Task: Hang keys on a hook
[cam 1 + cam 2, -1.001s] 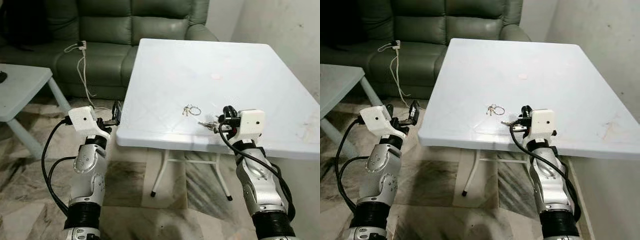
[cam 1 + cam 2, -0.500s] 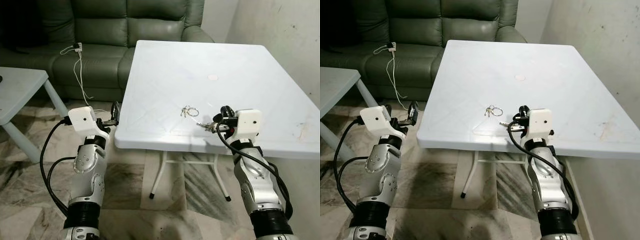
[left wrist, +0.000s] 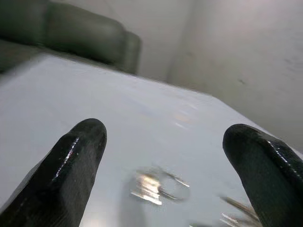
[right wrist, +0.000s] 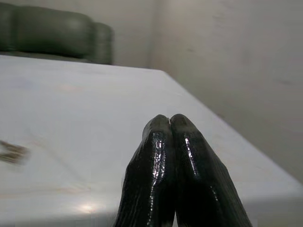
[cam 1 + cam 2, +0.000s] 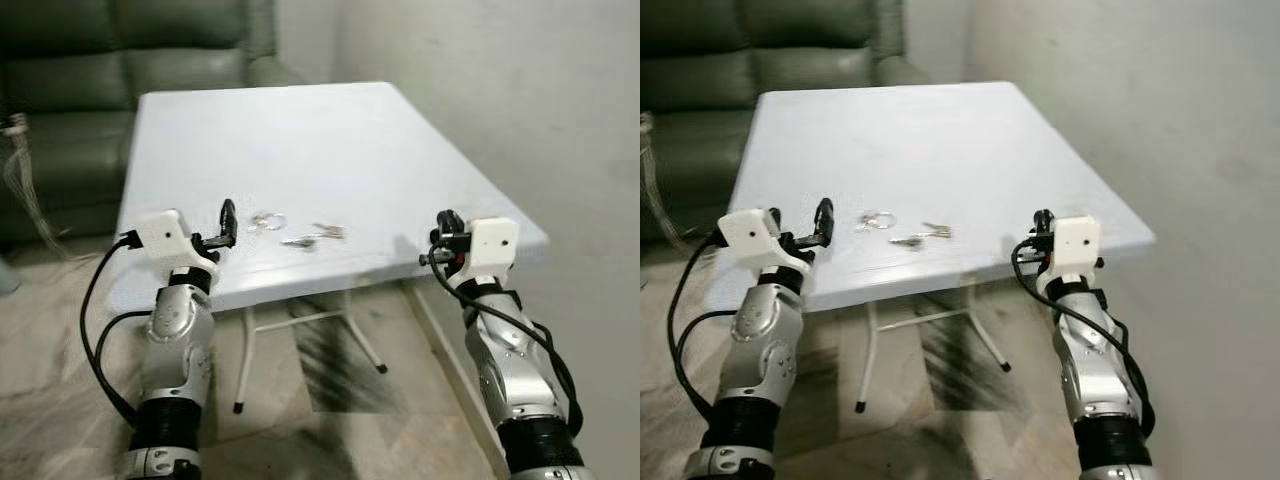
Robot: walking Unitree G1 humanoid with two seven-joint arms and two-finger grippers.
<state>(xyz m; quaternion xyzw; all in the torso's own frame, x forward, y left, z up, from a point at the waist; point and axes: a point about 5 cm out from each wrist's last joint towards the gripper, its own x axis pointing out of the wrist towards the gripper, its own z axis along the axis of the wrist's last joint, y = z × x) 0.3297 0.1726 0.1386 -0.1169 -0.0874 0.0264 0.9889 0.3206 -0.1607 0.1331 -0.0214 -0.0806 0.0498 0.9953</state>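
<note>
We see the keys (image 5: 312,236) and key ring (image 5: 266,221) loose on the white bench (image 5: 330,150) at 12 o'clock; left pincer (image 5: 226,226) spread wide, empty; right pincer (image 4: 173,142) closed on nothing; risk: flat keys skid from the fingertips.

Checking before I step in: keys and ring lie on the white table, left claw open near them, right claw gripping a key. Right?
Not quite. The right claw grips nothing: the right wrist view shows its fingers pressed together, empty. The keys and ring lie on the white table, with the left claw open near them.
</note>
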